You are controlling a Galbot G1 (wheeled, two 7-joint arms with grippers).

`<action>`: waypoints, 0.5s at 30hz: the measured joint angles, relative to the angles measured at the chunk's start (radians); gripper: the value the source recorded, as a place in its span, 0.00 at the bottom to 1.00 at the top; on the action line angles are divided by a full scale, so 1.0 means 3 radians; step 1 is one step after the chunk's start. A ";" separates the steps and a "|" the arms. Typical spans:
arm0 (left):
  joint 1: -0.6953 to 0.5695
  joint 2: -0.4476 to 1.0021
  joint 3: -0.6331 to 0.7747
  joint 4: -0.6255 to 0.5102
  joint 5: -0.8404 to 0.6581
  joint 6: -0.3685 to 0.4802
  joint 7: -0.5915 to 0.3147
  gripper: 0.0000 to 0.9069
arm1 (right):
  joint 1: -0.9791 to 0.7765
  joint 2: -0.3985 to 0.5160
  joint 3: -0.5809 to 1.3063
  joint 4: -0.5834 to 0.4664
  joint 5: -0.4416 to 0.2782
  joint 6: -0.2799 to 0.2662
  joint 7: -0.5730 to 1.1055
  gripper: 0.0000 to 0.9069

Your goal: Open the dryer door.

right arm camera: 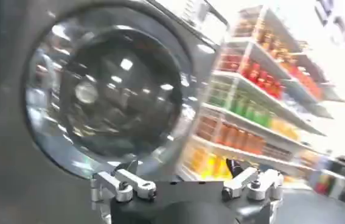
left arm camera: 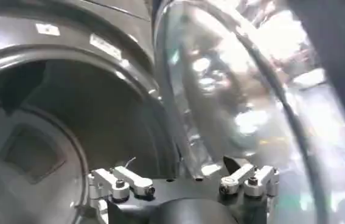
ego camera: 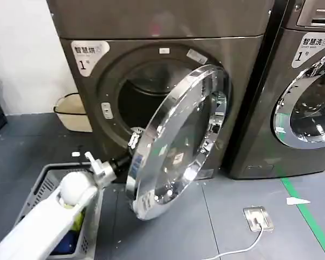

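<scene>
The grey dryer marked "1" stands ahead with its round chrome-rimmed glass door swung partly out to the right, leaving the dark drum opening uncovered. My left gripper reaches in at the door's lower left edge, on its inner side. In the left wrist view the left gripper is open, the door's rim runs up between its spread fingers, and the drum lies to one side. My right gripper is open and holds nothing, facing another machine's round door.
A second machine stands close on the right. A laundry basket sits under my left arm, and a beige tub rests by the wall. A metal floor socket with a cable and a green floor line lie to the right.
</scene>
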 joint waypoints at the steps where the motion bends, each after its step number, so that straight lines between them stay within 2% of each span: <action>1: -0.0028 -0.0007 0.0035 0.0013 0.0000 -0.0004 -0.0001 1.00 | 0.0011 0.0031 0.0036 -0.0038 -0.0009 0.0000 0.0012 1.00; 8: -0.0213 -0.0099 0.0237 0.0097 -0.0010 -0.0026 -0.0006 1.00 | 0.0078 0.0225 0.0246 -0.0248 -0.0142 0.0084 0.0173 1.00; 15: -0.0434 -0.0245 0.0472 0.0202 -0.0004 -0.0041 -0.0036 1.00 | 0.0163 0.0399 0.0432 -0.0311 -0.0332 0.0052 0.0497 1.00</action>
